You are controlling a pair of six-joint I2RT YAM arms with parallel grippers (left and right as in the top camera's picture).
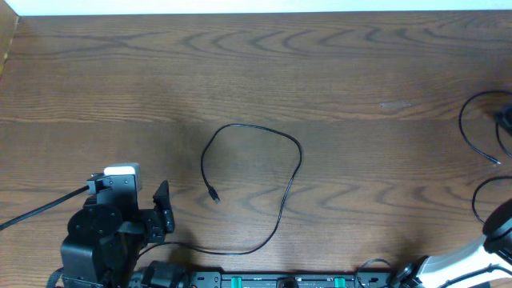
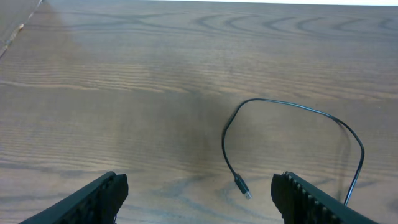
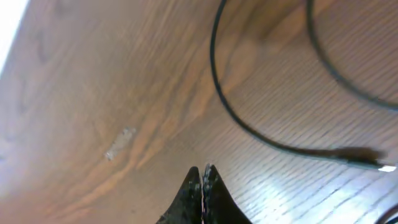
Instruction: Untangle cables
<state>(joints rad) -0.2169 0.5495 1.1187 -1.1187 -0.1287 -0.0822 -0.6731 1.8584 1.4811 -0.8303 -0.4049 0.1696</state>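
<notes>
Over the table, looped cable (image 1: 299,160): lies in an open loop at the middle of the wooden table (image 1: 336,64), touching no gripper.
Overhead, plug (image 1: 215,196): at 8 o'clock of the loop, flat on the wood; the other run trails off toward 7 o'clock, and its end cannot be made out beside the left arm.
Overhead, edge cable (image 1: 470,138): at 3 o'clock, well apart from the loop, curving out past the picture's edge.
Overhead, left gripper (image 1: 164,210): at 8 o'clock, near the plug but apart from it.
Overhead, scuff (image 1: 394,104): pale mark at 2 o'clock.
Left wrist, left gripper (image 2: 200,183): jaws spread wide, nothing between them.
Left wrist, looped cable (image 2: 292,106): arcs at 2 o'clock ahead of the fingers; its plug (image 2: 242,185) lies just inside the right-hand finger (image 2: 305,199), not touching.
Right wrist, right gripper (image 3: 202,171): fingertips pressed together, holding nothing, above the wood.
Right wrist, edge cable (image 3: 249,127): sweeps from 12 o'clock down to 4 o'clock, ending in a silvery tip (image 3: 382,167); a second strand (image 3: 323,62) crosses at 2 o'clock.
Right wrist, scuff (image 3: 118,143): at 9 o'clock.
</notes>
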